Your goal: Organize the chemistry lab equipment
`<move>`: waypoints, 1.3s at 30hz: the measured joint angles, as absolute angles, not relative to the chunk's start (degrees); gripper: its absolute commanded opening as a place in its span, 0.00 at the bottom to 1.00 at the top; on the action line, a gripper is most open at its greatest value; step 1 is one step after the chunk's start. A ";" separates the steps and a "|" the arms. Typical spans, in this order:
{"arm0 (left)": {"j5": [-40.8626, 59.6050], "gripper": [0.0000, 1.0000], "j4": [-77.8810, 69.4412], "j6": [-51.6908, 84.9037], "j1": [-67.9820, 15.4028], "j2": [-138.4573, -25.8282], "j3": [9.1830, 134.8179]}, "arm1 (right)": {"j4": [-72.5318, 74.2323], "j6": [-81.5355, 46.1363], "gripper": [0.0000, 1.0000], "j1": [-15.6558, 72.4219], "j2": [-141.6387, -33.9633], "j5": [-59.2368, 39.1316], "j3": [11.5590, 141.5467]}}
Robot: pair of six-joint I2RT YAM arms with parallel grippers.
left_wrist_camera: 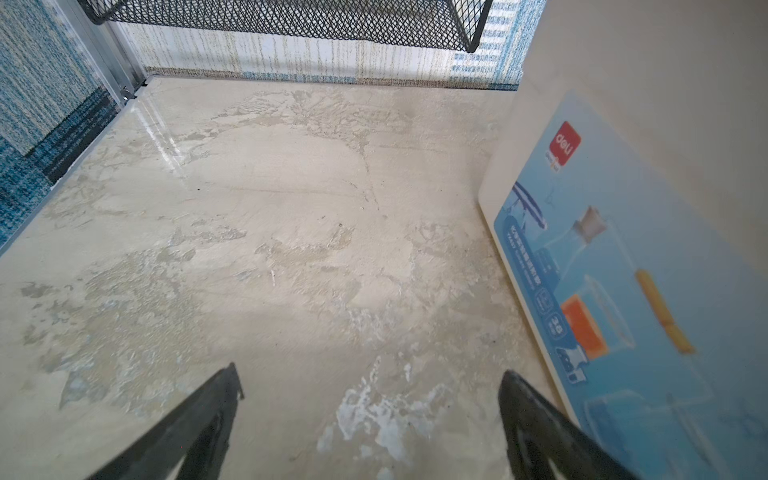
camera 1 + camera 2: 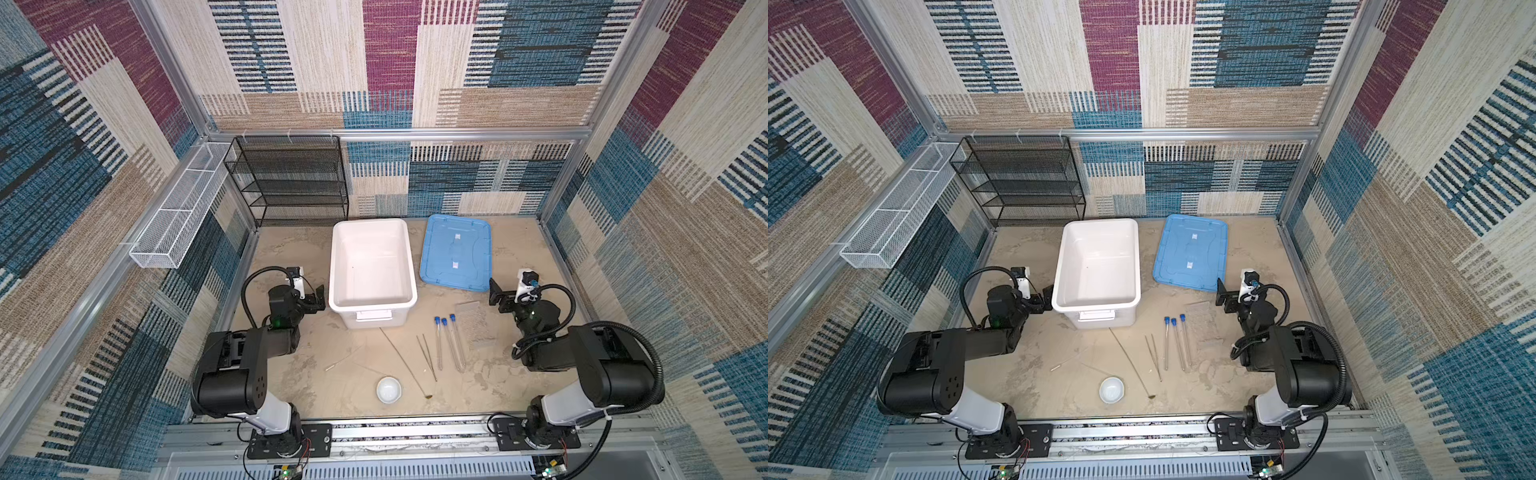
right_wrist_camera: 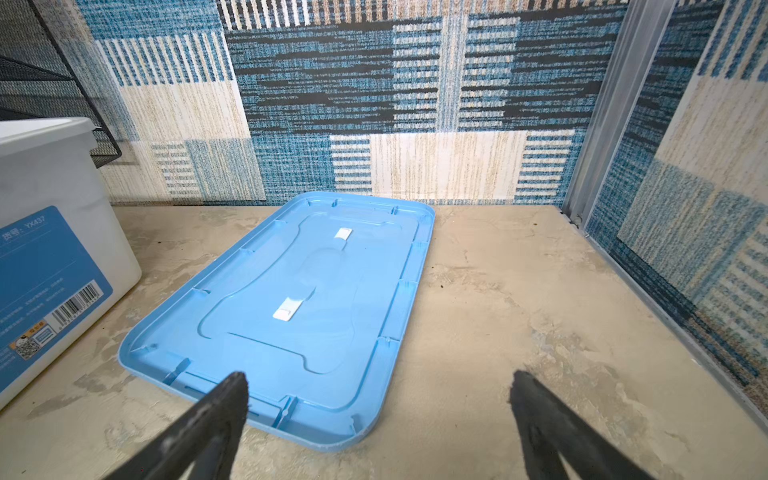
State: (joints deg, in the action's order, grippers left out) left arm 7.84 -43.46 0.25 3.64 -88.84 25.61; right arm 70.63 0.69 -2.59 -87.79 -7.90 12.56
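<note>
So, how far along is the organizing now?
Done: nothing; the big white plastic tub is empty, flat blue lid beside it. In hand: nothing; left hand and right hand are open. Left on the table: three blue-capped test tubes, transparent rack, metal tweezers, long metal spoon, small white round dish, slim clear dropper.
</note>
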 measured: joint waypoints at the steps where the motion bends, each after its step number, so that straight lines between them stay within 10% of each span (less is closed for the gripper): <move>1: 7.84 0.99 -43.46 0.25 3.64 -88.82 25.54 | 70.65 0.69 0.99 -2.59 -87.79 -7.90 12.56; 39: 6.09 0.99 -40.97 0.32 3.64 -84.05 25.52 | 66.11 0.67 0.99 -2.63 -84.44 -7.44 14.22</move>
